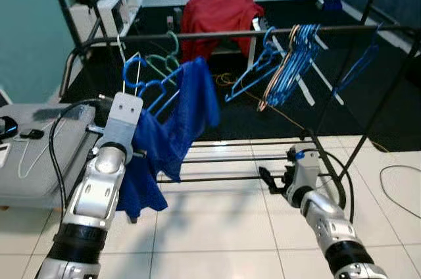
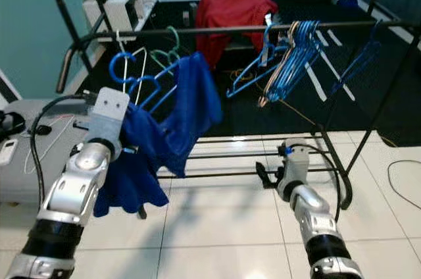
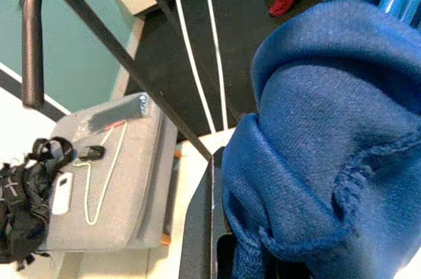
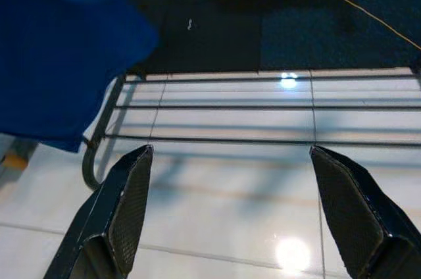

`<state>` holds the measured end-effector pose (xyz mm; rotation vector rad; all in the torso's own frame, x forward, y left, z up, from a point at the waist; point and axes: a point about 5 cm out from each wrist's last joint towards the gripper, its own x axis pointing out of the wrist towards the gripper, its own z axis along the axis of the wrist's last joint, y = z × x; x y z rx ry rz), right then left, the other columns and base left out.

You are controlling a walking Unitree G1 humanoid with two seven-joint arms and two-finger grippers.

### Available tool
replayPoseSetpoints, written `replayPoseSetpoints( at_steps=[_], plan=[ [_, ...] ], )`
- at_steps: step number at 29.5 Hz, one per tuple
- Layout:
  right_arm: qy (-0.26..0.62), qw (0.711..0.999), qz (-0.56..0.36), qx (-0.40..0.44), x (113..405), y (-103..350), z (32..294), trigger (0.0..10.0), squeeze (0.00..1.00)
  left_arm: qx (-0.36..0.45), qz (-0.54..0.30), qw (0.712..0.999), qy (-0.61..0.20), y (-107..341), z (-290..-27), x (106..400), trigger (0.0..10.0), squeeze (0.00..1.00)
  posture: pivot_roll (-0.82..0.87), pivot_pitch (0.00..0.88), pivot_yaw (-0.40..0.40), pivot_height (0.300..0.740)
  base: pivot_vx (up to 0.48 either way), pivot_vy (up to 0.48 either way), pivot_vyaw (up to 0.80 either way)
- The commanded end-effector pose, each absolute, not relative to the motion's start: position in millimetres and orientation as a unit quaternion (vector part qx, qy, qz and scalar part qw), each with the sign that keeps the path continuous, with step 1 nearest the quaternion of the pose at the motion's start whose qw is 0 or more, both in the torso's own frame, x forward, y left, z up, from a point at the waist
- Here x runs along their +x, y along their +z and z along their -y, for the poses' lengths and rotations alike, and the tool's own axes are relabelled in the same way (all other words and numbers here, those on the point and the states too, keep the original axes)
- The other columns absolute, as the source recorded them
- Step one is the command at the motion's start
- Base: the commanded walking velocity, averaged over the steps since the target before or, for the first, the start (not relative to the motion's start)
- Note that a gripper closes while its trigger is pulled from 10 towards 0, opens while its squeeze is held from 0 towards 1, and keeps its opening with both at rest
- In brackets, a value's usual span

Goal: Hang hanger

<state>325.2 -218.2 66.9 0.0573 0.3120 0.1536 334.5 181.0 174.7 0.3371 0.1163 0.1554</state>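
- Left gripper [image 3: 220, 253]: raised at left, fingers buried in a blue cloth [image 1: 174, 127]; whether they clamp it cannot be told.
- Right gripper [image 4: 230, 216]: jaws wide, nothing between them, held low at right over white tile floor [image 1: 223, 226], pointing toward the rack's low bars [image 4: 263, 104].
- Blue cloth: draped on a blue hanger [image 1: 135, 72] whose hook rises above the left wrist, just near the rail [image 1: 230, 34].
- Rail: black, running left to right across the rack top.
- Other hangers: 1 green [image 1: 168, 55] just right of the blue hook; a blue bunch [image 1: 289, 62] further right on the rail.
- Red cloth [image 1: 217, 12]: far, behind the rail.
- Grey case [image 1: 39, 154]: left, with a white cable [image 3: 102, 174] lying on it.
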Motion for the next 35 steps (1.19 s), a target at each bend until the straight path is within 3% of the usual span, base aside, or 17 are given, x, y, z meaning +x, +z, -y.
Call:
replayPoseSetpoints(
  at_steps=[1, 13, 20, 29, 35],
  plan=[
    [0.083, 0.983, -0.161, 0.025, 323, 65, 216, 10.0, 0.00, 0.168, -0.061, 0.980, 0.086, 176, -183, 336, 10.0, 0.00, -0.08, 0.080, 0.065, 0.740, 0.480, 0.000, 0.00],
    [0.090, 0.982, -0.165, 0.025, 323, 65, 214, 10.0, 0.00, 0.177, -0.085, 0.975, 0.102, 164, -195, 334, 10.0, 0.00, -0.07, 0.072, 0.065, 0.740, 0.480, 0.000, 0.00],
    [0.095, 0.981, -0.169, 0.021, 324, 65, 214, 10.0, 0.00, 0.163, -0.118, 0.979, 0.038, 150, -186, 328, 10.0, 0.00, -0.07, 0.065, 0.065, 0.740, 0.000, 0.000, 0.00],
    [0.095, 0.980, -0.173, 0.018, 323, 65, 217, 10.0, 0.00, 0.209, -0.207, 0.951, -0.094, 132, -191, 299, 10.0, 0.00, -0.07, 0.072, 0.068, 0.740, 0.000, 0.000, 0.00],
    [0.095, 0.980, -0.175, 0.019, 322, 64, 217, 10.0, 0.00, 0.185, -0.186, 0.959, -0.112, 146, -201, 295, 10.0, 0.00, -0.06, 0.077, 0.063, 0.740, 0.000, 0.000, 0.00]
  ],
)
